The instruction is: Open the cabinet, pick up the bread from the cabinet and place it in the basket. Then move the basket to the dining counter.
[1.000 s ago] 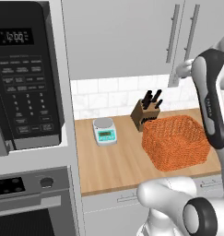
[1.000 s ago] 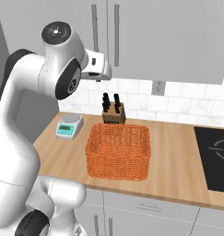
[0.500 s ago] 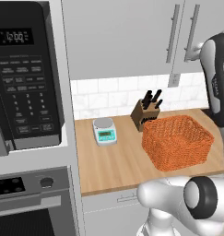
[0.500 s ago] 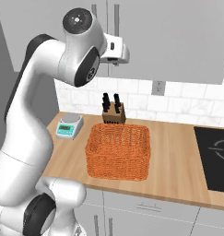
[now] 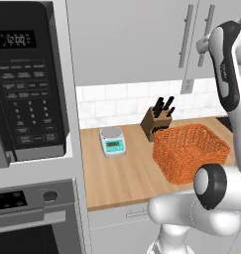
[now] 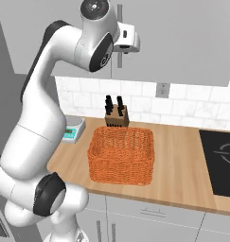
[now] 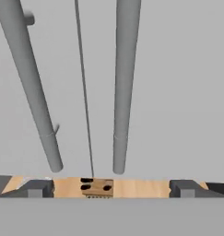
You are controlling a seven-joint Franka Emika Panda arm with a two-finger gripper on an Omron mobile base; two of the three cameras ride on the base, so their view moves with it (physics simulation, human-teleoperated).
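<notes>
The cabinet is a light grey wall unit with both doors shut. Its two bar handles, left and right, hang close in front of my gripper. The gripper is open with nothing between its fingertips, and the right handle stands roughly between them, untouched. In the right base view my hand is raised against the cabinet at handle height. The orange wicker basket sits empty on the wooden counter below. The bread is hidden.
A knife block stands at the backsplash behind the basket, with a small kitchen scale to its left. A black microwave and an oven are at far left. A black cooktop lies at right.
The arm has swung upward and carried the hand higher along the cabinet front, up to the handles. The gripper has stayed open. The basket and counter items have not moved.
</notes>
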